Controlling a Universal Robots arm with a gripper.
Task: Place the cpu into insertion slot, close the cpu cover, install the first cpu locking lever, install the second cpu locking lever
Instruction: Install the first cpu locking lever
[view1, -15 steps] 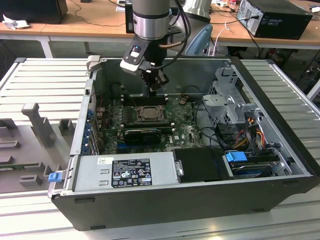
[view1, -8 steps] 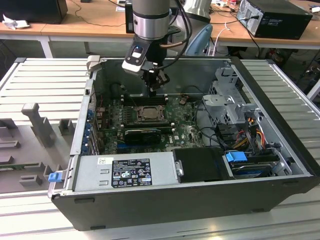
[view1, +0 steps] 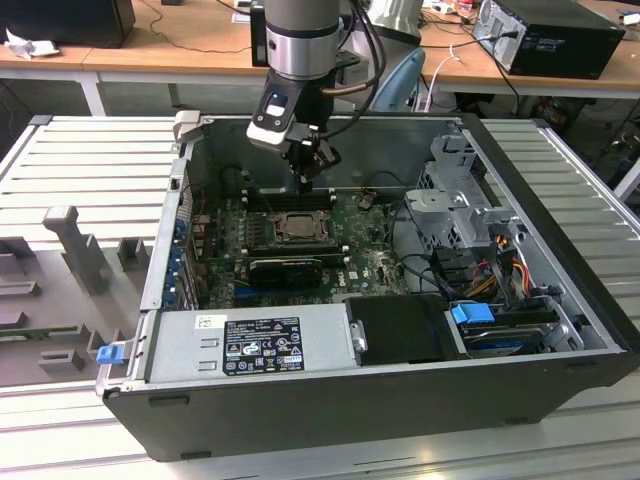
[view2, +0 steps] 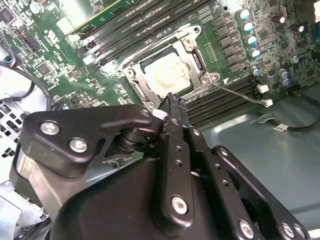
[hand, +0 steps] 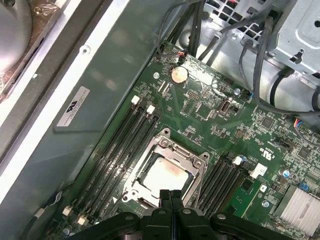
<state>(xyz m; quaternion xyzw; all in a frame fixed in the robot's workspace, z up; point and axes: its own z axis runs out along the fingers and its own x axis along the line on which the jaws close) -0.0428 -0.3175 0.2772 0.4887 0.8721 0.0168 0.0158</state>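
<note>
1. Inside the open computer case (view1: 300, 400), exterior view: green motherboard (view1: 375, 262) lies flat, and the gripper (view1: 310, 172) hangs close over the socket area.
2. cpu cover (hand: 176, 149): silver-grey frame, lying flat around the chip in both wrist views.
3. cpu (hand: 166, 176): pale square with a dull, blotchy top, seated in the insertion slot (view2: 152, 61) and showing through the cover's window.
4. Second wrist view: thin metal rod (view2: 235, 92) angles from a socket corner across the memory slots (view2: 210, 100).
5. Fingers (hand: 165, 200) are pressed together with nothing between them, tips by the cover's edge.
</note>
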